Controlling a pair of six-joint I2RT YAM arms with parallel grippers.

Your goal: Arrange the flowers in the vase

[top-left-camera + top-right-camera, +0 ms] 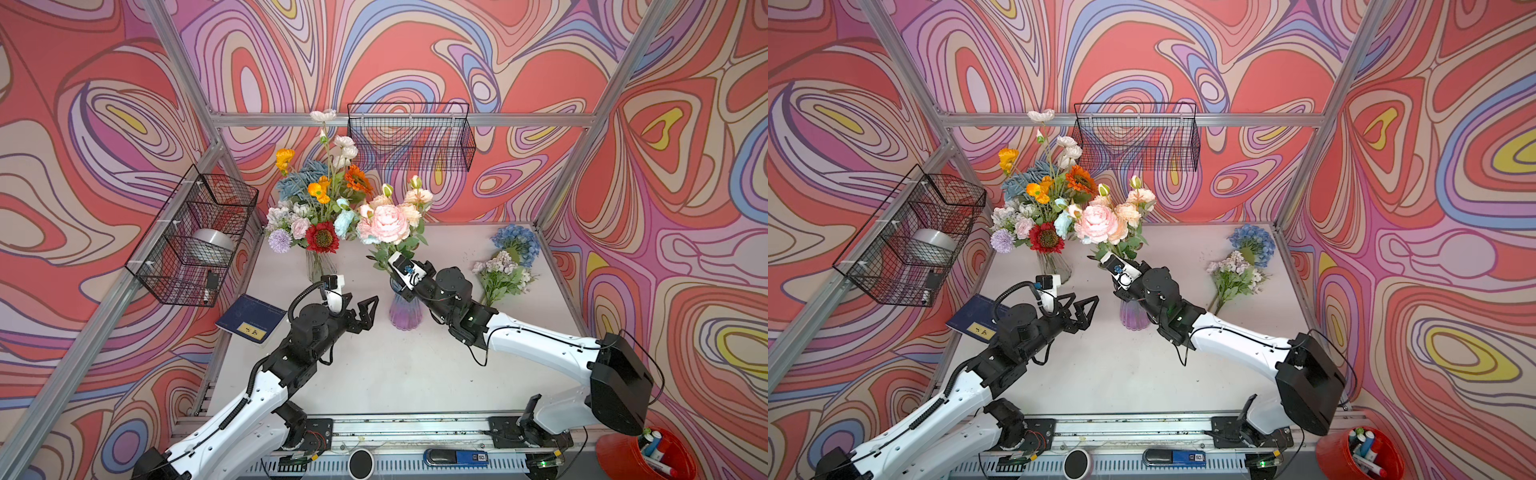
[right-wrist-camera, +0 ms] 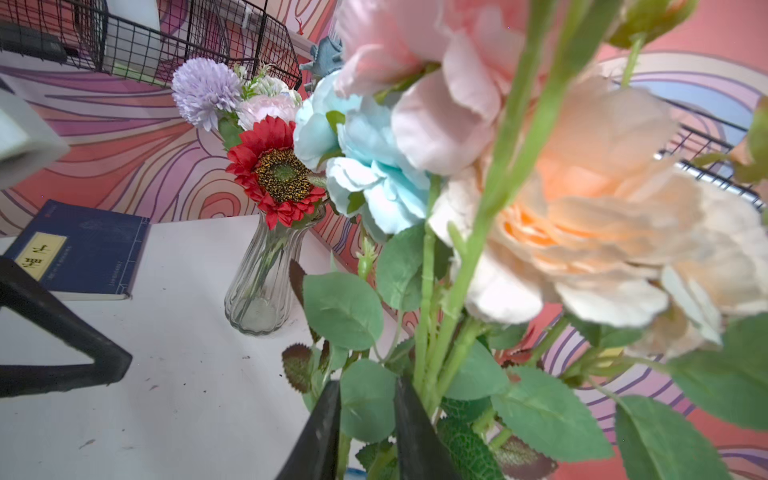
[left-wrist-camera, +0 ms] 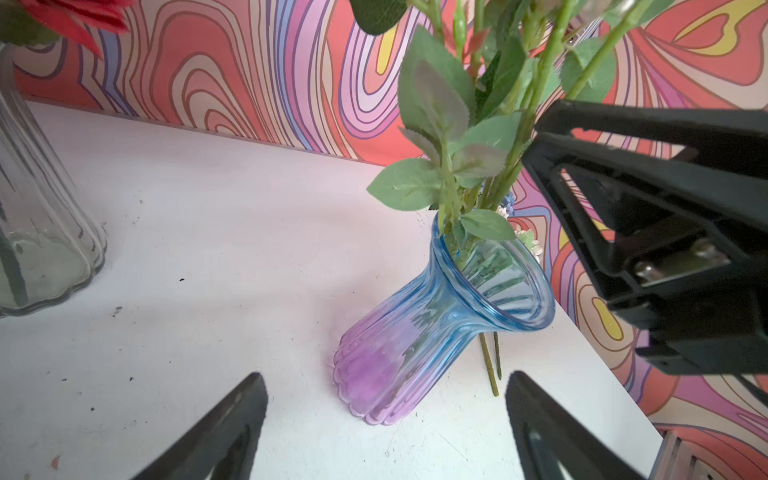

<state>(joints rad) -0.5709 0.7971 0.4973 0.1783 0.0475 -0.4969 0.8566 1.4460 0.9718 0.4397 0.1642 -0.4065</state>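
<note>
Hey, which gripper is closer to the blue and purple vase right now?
Right. The right gripper has its fingers among the flower stems just above the vase; the left gripper stands open beside it, apart.

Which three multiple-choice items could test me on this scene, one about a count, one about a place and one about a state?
1. How many vases stand on the table? A one; B two; C three.
2. In both top views, on which side of the purple vase do the loose flowers lie? A left; B right; C inside it.
3. The left gripper is: A open and empty; B shut and empty; C shut on the purple vase.

Key: 1 B, a clear vase and the purple vase stand there; 2 B, they lie flat on the table to its right; 3 A, its fingers stand wide apart with nothing between them.
</note>
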